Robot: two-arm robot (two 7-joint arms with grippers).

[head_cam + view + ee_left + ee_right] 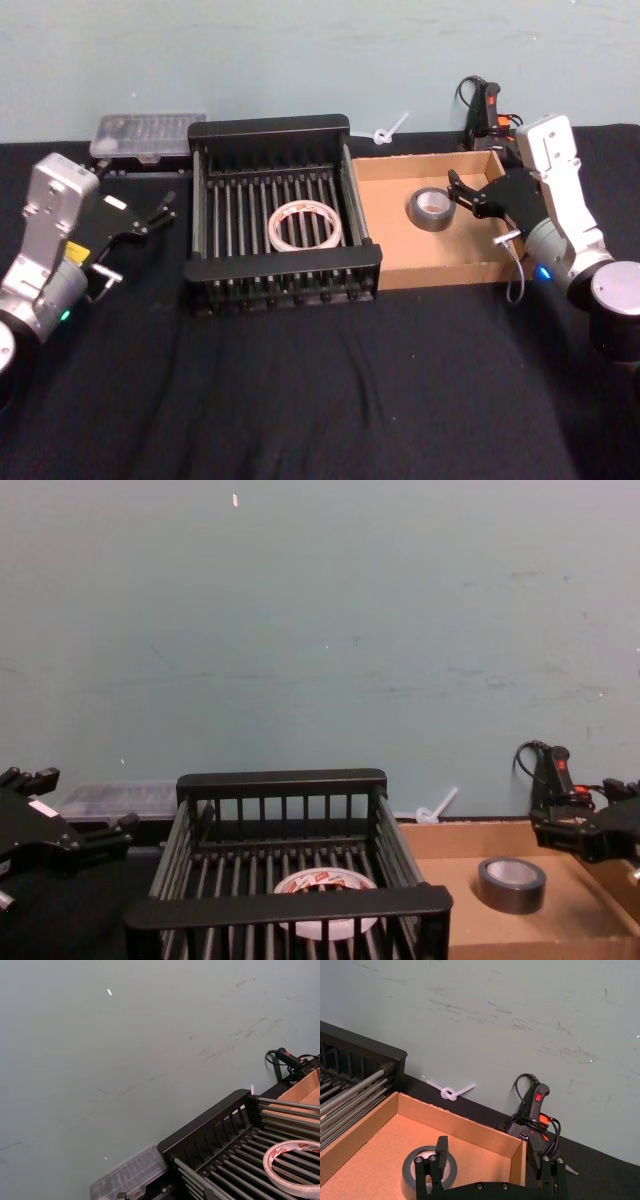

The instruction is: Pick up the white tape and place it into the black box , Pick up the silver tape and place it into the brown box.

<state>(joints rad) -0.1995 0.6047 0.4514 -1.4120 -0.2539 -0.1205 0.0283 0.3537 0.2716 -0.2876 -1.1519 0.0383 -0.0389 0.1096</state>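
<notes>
The white tape (305, 225) (295, 1167) (320, 885) lies flat on the slatted floor of the black box (270, 128) (210, 1130) (285, 780). Inside the brown box (440, 270) (470, 1127) (560, 935) the silver tape (431, 208) (412, 1165) (511, 883) also lies flat. My right gripper (462, 195) (495, 1152) (585, 810) hovers over the brown box's right part, just right of the silver tape, open and empty. At the left of the black box my left gripper (158, 211) (75, 800) is open, holding nothing.
A clear plastic case (145, 135) (125, 1177) sits left of the black box, beside its back end. A black tool with a red switch (485, 110) (537, 1110) and a white tie (390, 130) (450, 1092) lie behind the brown box. Black cloth covers the table.
</notes>
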